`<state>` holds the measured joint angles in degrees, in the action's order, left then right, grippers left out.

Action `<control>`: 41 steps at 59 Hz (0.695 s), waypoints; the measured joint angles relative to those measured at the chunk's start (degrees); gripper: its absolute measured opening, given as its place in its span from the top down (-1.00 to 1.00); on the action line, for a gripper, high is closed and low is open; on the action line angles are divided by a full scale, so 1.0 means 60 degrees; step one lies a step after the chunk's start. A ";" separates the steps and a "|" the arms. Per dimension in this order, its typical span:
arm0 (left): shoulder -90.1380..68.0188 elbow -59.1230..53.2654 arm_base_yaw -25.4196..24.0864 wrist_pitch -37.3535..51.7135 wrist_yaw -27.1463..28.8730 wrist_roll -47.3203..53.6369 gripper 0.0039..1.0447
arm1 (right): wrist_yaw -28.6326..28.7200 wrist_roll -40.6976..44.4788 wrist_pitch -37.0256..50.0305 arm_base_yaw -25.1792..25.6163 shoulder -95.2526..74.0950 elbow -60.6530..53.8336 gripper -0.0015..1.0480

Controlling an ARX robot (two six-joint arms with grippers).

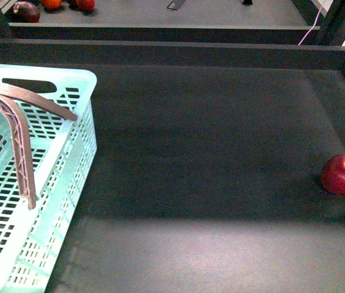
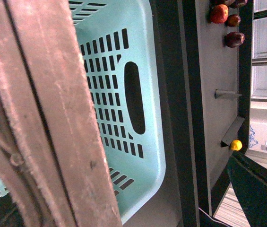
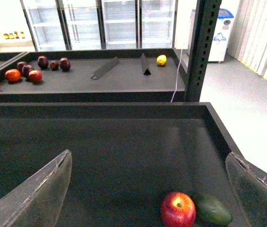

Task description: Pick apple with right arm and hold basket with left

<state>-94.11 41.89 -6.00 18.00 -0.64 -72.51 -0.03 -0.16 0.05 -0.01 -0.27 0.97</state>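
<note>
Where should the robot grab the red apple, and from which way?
Probably around its widest middle, coming down from above: the apple sits upright, stem dimple up. A dark green fruit lies close beside it, so squeeze across the two free sides.

The apple (image 1: 344, 174) is bright red with a yellowish patch at its stem dimple (dimple turned upward) and rests by the right edge of the dark shelf tray (image 1: 209, 152). The pale mint basket (image 1: 82, 134), slotted-walled, stands upright at the tray's left edge, its brown handle (image 1: 19, 116) raised up.
</note>
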 joint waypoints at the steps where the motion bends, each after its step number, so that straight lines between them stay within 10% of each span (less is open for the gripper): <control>1: -0.0051 0.0040 0.0004 0.0000 0.0036 0.0000 -0.87 | 0.0000 0.0000 0.0000 0.0000 0.0000 0.0000 -0.83; 8: -0.0295 0.0251 0.0007 -0.0036 0.0149 0.0007 -0.85 | 0.0000 0.0000 0.0000 0.0000 0.0000 0.0000 -0.83; 30: -0.0896 0.0856 0.0029 -0.0656 0.0772 0.0113 0.70 | 0.0000 0.0000 0.0000 0.0000 0.0000 0.0000 -0.83; 41: -0.0678 0.0831 0.0441 -0.0721 0.1399 0.0991 0.72 | 0.0000 0.0000 0.0000 0.0000 0.0000 0.0000 -0.83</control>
<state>-98.17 46.87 -3.36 13.67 7.75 -66.57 -0.03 -0.16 0.05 -0.01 -0.27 0.97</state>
